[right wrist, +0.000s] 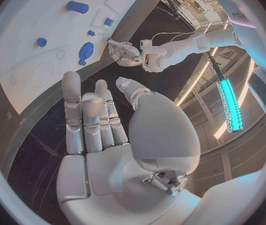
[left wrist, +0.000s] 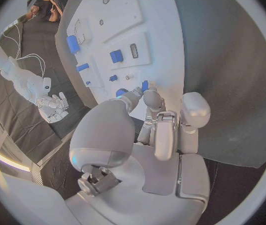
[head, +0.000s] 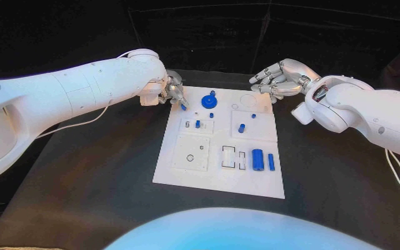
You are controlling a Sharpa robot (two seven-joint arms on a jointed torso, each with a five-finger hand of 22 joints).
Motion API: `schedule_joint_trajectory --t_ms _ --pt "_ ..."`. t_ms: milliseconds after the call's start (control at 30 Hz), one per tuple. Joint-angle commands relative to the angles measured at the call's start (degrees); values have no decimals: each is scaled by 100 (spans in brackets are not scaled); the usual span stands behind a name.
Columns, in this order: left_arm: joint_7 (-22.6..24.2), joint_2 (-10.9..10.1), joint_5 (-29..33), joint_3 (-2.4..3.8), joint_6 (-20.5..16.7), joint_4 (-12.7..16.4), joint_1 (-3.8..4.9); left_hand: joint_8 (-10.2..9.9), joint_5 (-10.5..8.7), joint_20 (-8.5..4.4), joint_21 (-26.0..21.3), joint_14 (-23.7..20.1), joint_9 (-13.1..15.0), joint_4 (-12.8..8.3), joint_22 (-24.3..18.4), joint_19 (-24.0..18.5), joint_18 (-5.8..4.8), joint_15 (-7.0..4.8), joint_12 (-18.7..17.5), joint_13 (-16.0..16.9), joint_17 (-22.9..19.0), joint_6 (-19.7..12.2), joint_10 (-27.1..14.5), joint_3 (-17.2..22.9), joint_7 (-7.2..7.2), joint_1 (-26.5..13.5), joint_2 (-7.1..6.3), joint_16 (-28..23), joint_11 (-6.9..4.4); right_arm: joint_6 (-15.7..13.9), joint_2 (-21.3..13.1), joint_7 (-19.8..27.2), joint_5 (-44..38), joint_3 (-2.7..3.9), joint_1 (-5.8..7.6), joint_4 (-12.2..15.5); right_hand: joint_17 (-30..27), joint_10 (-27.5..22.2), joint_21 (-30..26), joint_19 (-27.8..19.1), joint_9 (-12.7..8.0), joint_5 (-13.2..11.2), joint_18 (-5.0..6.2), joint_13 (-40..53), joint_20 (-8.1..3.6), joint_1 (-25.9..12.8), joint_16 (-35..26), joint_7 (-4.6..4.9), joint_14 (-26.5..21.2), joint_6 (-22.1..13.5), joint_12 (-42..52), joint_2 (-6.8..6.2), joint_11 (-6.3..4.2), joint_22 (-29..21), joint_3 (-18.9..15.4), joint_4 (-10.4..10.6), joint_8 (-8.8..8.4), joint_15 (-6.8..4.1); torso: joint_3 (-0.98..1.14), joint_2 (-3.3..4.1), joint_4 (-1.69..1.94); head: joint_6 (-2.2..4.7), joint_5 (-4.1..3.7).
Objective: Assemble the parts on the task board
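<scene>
Task board (head: 218, 166) at the centre of the table (head: 100, 186). Left hand (head: 171, 91) at the board's 10 o'clock corner, pinching a small blue part (head: 183, 106). Right hand (head: 279, 79) at 2 o'clock, empty, fingers apart. Blue gear (head: 208, 99) near 12 o'clock.

head cam overhead, wrist cams behind hands, all share task board (head: 221, 146)
</scene>
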Motion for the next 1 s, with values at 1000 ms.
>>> schedule_joint_trajectory --t_ms 1000 --pt "49 -935 -605 -27 -1455 1651 -315 145 26 -19 97 488 186 -759 126 112 -44 -34 85 101 991 -16 149 1143 -59 -242 -170 47 -23 44 -1 68 -5 4 9 -28 7 -17 -21 16 2 22 79 -5 25 -46 -21 -2 3 -28 17 34 24 -6 -3 34 24 20 3 14 -17 -1 36"
